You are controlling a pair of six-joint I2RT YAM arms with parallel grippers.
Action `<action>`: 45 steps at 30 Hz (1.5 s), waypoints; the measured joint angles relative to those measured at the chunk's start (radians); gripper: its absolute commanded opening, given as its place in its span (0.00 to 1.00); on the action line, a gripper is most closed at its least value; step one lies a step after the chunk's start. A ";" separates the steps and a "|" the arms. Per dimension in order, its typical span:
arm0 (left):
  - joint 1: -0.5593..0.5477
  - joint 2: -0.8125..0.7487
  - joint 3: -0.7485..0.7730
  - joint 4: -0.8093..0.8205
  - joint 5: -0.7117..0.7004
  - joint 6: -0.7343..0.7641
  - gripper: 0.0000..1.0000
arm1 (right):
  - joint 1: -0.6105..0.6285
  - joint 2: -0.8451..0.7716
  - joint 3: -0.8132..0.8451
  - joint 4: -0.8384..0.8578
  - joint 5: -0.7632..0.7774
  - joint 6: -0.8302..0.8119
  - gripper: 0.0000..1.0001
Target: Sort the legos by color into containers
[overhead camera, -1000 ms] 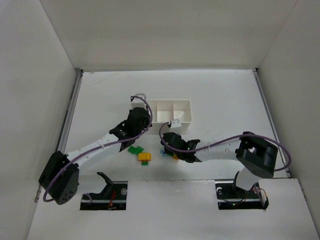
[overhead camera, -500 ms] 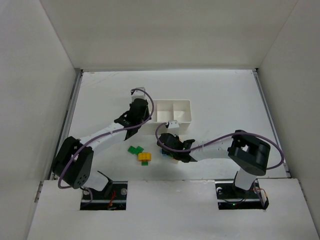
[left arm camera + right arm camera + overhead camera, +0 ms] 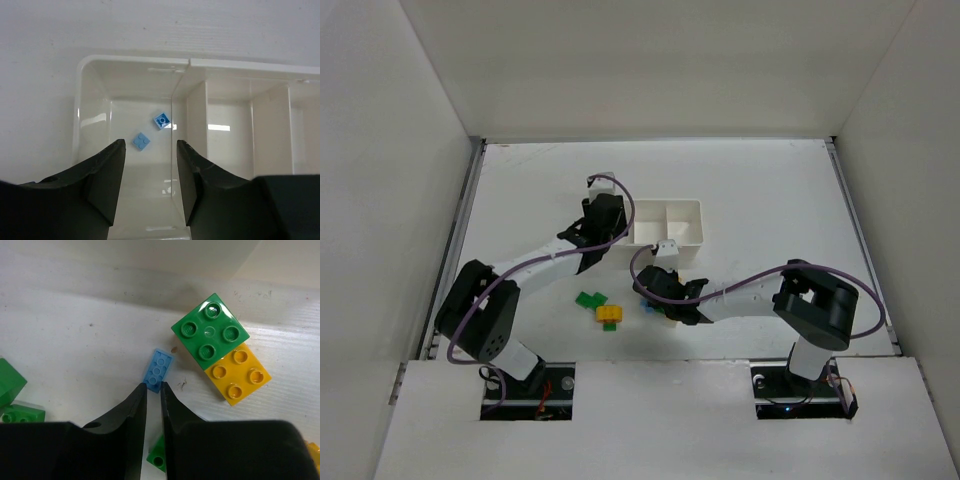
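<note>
On my feed the white table fills the floor of the booth, and both arms reach out over it: the left arm stretches far towards the tray, while the right arm bends low to the left across the middle.

The white tray sits at the centre of the table, its three compartments side by side. My left gripper hangs over the left compartment with its fingers spread and nothing between them. Two pale blue bricks lie on that compartment's floor, close together but apart.

The right gripper is down at the loose pile just near of the tray, its fingers pressed together on the near end of a pale blue brick lying flat on the table. Just right of it a green brick touches a yellow brick. Another green brick shows at the left edge of the right wrist view.
</note>
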 measured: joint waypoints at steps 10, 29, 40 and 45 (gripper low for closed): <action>-0.048 -0.311 -0.166 -0.002 -0.009 -0.019 0.43 | 0.000 -0.077 -0.011 0.005 0.017 -0.071 0.20; -0.114 -0.620 -0.360 -0.157 -0.013 -0.114 0.43 | -0.005 -0.024 0.014 -0.009 0.016 -0.063 0.42; -0.119 -0.721 -0.394 -0.237 -0.023 -0.142 0.42 | -0.029 0.051 0.058 -0.006 0.024 -0.057 0.23; -0.120 -0.755 -0.403 -0.274 -0.034 -0.146 0.42 | -0.028 0.050 0.055 0.001 0.032 -0.054 0.18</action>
